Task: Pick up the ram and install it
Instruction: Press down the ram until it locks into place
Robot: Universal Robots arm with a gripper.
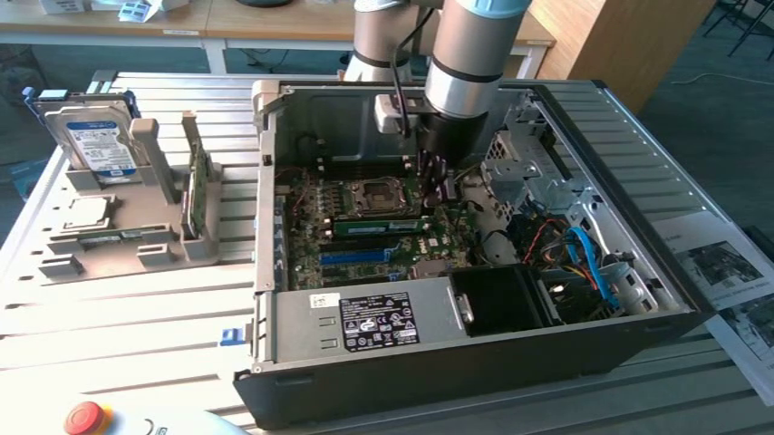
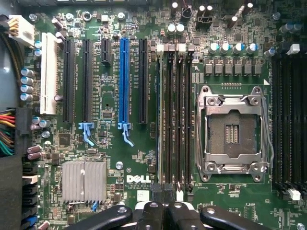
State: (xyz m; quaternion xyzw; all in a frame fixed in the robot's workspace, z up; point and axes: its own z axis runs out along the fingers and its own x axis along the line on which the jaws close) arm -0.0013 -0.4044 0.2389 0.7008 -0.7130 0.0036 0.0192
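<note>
A long green ram stick (image 1: 380,225) stands on edge in the motherboard's memory slots beside the empty CPU socket (image 1: 372,193). My gripper (image 1: 436,184) hangs inside the open computer case just over that stick's end at the exterior view's right. Whether it touches the stick I cannot tell. In the wrist view the black fingers (image 2: 152,216) are shut together, with nothing visible between them, over the end of the row of memory slots (image 2: 175,120). A second green ram stick (image 1: 194,192) stands upright in the grey holder at the exterior view's left.
The grey holder (image 1: 121,243) also carries a blue-labelled hard drive (image 1: 100,143) and a square processor (image 1: 87,214). The case walls (image 1: 260,208), the power supply (image 1: 362,322), the drive cage (image 1: 532,177) and blue cables (image 1: 589,258) ring the motherboard. A red button (image 1: 86,418) sits near the front.
</note>
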